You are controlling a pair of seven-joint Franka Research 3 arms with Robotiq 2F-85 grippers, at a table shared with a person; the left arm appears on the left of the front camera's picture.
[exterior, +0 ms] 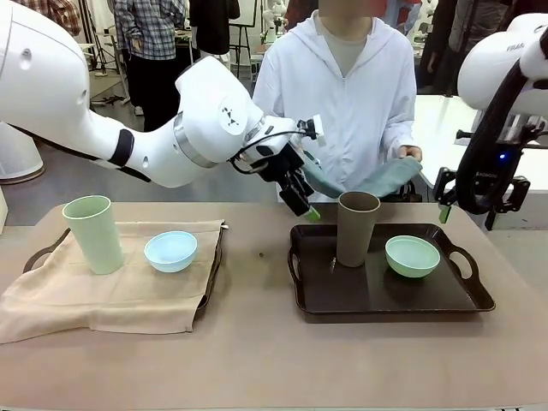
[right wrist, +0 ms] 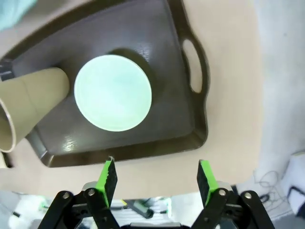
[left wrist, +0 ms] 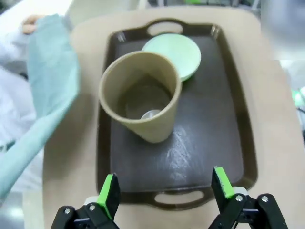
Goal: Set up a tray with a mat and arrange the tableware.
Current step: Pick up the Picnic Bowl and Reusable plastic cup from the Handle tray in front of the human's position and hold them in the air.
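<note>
A: Status?

B: Abt half done, I'd say. One tray (exterior: 38, 253) w/ beige mat (exterior: 111, 295) looks set: pale green cup (exterior: 92, 233) + light blue bowl (exterior: 170, 251) sit on the mat, well away from both pincers.

A: Other one?

B: Dark tray (exterior: 385, 310) has no mat yet. Brown cup (left wrist: 140, 98) stands upright on it, just ahead of and below left pincer (left wrist: 166, 188), which hangs spread wide w/ nothing in it. Mint bowl (right wrist: 113, 92) sits beside the cup, below and a bit left of right pincer (right wrist: 157, 180), also spread and empty.

A: And its mat?

B: Person's hand (exterior: 411, 154) holds a teal cloth (exterior: 390, 175) beyond left pincer, past the tray. Prob. cup + bowl come off, cloth goes down, then both go back on.
</note>
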